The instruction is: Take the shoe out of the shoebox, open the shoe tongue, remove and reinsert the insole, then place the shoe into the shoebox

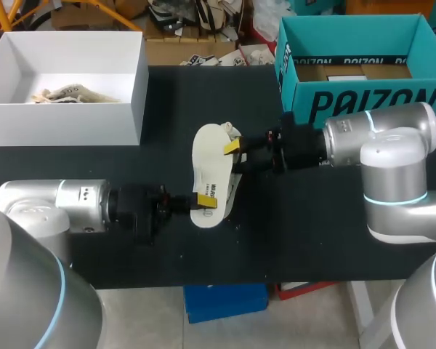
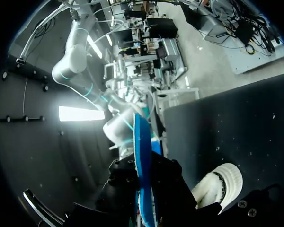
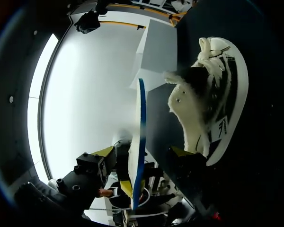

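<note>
A cream insole [image 1: 209, 171] is held flat above the table, over a white sneaker [image 1: 233, 190] that it mostly hides; the laces [image 1: 232, 133] peek out beyond it. My left gripper [image 1: 201, 200] is shut on the insole's near end. In the left wrist view the insole's blue underside [image 2: 143, 156] runs away from between that gripper [image 2: 145, 198], with the sneaker's heel [image 2: 218, 185] beside it. My right gripper [image 1: 234, 156] is at the insole's right edge. Its fingers stand open on either side of the insole [image 3: 140, 137] in the right wrist view, gripper [image 3: 143, 153], with the sneaker [image 3: 213, 99] lying beyond one finger.
A white shoebox [image 1: 131, 109] with crumpled paper inside stands at the back left. A teal cardboard box [image 1: 363, 102] stands at the back right, close behind my right arm. Dark tabletop [image 1: 167, 94] lies between the boxes.
</note>
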You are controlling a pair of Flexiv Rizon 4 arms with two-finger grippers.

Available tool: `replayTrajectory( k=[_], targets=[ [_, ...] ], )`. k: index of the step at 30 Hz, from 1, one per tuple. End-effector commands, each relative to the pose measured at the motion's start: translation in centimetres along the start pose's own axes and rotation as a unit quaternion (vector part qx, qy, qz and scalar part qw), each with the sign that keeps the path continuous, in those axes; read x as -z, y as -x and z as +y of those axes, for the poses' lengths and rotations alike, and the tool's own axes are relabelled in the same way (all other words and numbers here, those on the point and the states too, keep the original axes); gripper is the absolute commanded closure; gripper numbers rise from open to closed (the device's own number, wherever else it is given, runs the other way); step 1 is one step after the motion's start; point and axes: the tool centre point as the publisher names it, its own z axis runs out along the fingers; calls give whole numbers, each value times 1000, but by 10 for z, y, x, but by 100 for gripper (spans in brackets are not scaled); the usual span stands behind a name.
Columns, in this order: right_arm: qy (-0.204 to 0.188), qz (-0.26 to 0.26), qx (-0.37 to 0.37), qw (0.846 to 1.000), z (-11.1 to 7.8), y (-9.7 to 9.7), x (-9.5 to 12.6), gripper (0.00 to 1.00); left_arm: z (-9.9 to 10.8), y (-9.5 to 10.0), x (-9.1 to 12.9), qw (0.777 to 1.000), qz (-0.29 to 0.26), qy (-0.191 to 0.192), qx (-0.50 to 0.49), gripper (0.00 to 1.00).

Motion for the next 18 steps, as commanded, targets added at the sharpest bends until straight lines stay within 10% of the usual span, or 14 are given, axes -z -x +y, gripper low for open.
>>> replayTrajectory(
  k=[1, 7, 9, 17, 18],
  targets=[
    [-2, 1, 0, 1000, 2, 2, -10, 55, -1, 0, -1, 1000, 2, 2, -1, 100],
    [-6, 4, -1, 1000, 2, 2, -16, 62, -1, 0, -1, 1000, 2, 2, -1, 100],
    [-8, 4, -3, 1000, 1, 3, -17, 99, -1, 0, -1, 1000, 2, 2, -1, 100],
    [-17, 5, -2, 1000, 0, 3, -20, 100, -1, 0, -1, 1000, 2, 2, -1, 100],
    [-17, 5, -2, 1000, 0, 3, -20, 100, -1, 1, -1, 1000, 20, 7, 4, 53]
  ],
)
